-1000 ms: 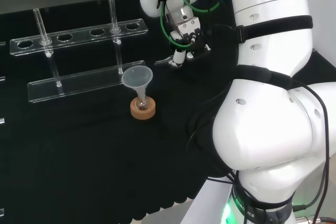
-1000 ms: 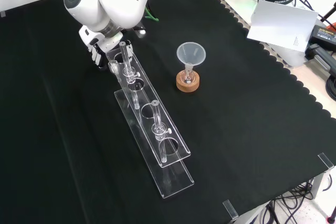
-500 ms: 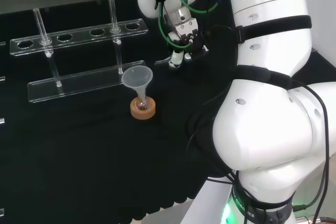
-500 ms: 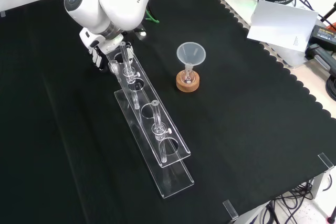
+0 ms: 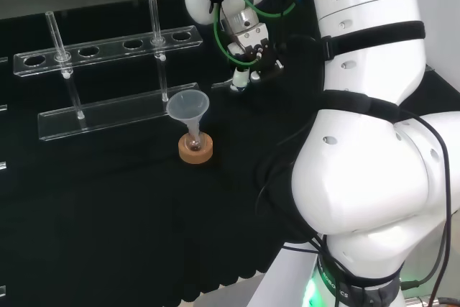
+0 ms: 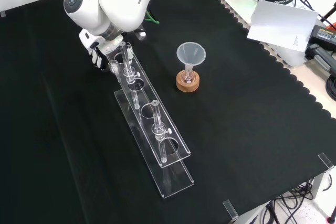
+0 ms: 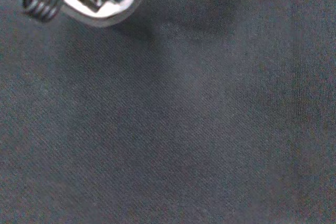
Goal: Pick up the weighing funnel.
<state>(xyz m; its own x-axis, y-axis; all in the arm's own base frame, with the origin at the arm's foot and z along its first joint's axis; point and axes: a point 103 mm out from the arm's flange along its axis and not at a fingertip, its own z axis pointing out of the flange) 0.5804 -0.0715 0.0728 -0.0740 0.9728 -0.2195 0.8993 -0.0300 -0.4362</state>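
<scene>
Head view puts the hand low over the table, just past the right end of the clear rack, on a wrist bent steeply down. That pose suits reaching for something that lies flat on the cloth. Just left of the hand a faint clear sliver shows against the black. I take it for the weighing funnel, though it is too dim to be sure. Whether it rests on the cloth or is off it, and whether the hand touches it, I cannot tell. Nor can I tell if the hand is open or closed on anything.

From the front, the hand sits at the far end of the rack, partly behind the arm's round white link and close beside the rack's upright tube. That closeness is probably the thing to watch: any lift should go straight up so nothing knocks the rack.

The big funnel stands mouth up with its stem in a little flask on a cork ring, well apart from the hand — out of the way and needing no attention. Wrist view looks past a blurred white bit of the hand at dark cloth.

By my reading the task is at the grasp itself — not plainly finished.
</scene>
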